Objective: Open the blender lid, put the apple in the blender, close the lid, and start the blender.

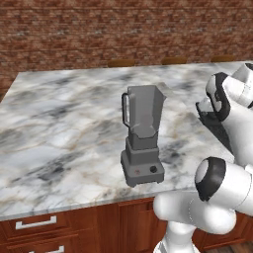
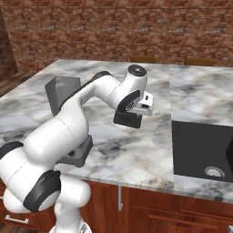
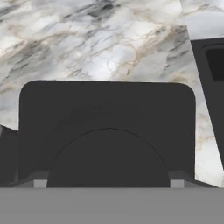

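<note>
- The tall grey blender (image 1: 143, 138), with a translucent dark-grey tapered jar and a side handle, stands upright on the grey-veined white marble bench (image 1: 59, 123), near its front edge.
- The jar's top is open, with no cap on its rim; the stepped grey base shows a black knob and a small red button on its front face.
- In the right base view the blender (image 2: 61, 93) is mostly hidden behind the white arm; only the jar's upper part and a corner of the base show.
- The hand (image 2: 129, 119) hangs over the bench to the right of the blender, well apart from it, and carries the small black squarish blender lid (image 2: 128, 119) beneath it, closed on it.
- From the hand view, the blender lid (image 3: 107, 109) is a flat dark square with rounded corners lying close under the camera, above the marble.
- A black recessed sink (image 2: 202, 152) is set into the bench, farther right of the hand.
</note>
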Controlling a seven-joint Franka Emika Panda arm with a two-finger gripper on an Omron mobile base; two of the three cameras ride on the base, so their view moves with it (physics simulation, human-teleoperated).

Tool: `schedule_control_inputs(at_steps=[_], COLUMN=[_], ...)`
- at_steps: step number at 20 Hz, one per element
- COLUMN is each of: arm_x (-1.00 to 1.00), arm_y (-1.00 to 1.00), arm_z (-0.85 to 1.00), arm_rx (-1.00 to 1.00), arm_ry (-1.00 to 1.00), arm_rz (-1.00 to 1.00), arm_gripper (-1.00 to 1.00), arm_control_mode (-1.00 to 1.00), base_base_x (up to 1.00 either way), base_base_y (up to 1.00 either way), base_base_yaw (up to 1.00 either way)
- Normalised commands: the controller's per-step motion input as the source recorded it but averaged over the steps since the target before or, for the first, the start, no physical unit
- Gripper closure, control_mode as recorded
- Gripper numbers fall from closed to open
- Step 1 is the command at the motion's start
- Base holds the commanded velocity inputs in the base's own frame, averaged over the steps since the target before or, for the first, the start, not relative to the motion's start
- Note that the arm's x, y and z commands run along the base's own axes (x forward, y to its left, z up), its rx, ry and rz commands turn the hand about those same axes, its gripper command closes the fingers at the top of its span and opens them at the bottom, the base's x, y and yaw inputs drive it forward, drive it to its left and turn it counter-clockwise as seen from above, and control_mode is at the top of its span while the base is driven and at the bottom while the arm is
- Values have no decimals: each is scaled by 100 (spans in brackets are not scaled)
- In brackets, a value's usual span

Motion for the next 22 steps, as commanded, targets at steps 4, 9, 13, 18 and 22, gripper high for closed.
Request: schedule_control_inputs(at_steps=[4,9,13,18,22], arm_x=[-11,-6,-9,-10,0], arm_y=[76,69,70,51,60], arm_z=[100,100,97,79,22], arm_rx=[-7,-6,-3,-1,-3], arm_ry=[1,10,20,19,14], arm_rz=[0,0,0,0,0], arm_gripper=[100,100,100,100,100], arm_control_mode=[-100,-100,-100,-100,-100], base_base_x=[0,0,0,0,0], base_base_y=[0,0,0,0,0], base_base_yaw=[0,0,0,0,0])
